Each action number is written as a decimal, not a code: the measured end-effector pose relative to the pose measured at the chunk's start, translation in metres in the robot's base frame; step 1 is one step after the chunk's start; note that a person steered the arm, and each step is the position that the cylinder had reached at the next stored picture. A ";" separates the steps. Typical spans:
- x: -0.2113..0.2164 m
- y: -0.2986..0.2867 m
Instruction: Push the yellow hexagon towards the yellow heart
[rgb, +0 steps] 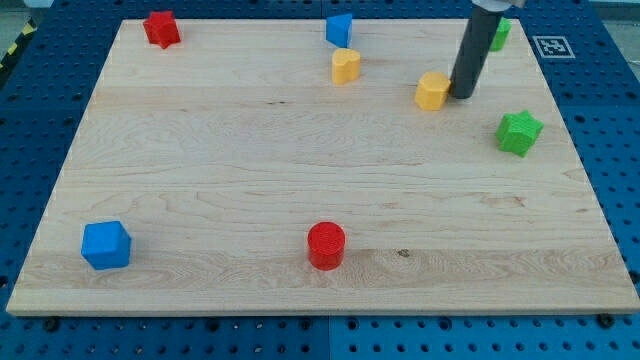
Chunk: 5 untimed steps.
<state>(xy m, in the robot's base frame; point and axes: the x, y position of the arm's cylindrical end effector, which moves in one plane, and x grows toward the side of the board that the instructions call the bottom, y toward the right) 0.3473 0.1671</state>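
The yellow hexagon (432, 91) sits on the wooden board in the upper right part of the view. The yellow heart (346, 65) lies to its left and a little higher, about a block's width and a half away. My tip (462, 95) rests on the board just right of the yellow hexagon, touching or almost touching its right side. The dark rod rises from there to the view's top edge.
A blue block (339, 29) lies just above the heart. A green block (499, 35) shows partly behind the rod. A green star (520, 132) is at the right, a red star (161, 28) top left, a blue cube (106, 245) bottom left, a red cylinder (326, 245) bottom centre.
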 end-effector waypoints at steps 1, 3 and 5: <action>0.003 -0.025; 0.004 -0.081; -0.032 -0.081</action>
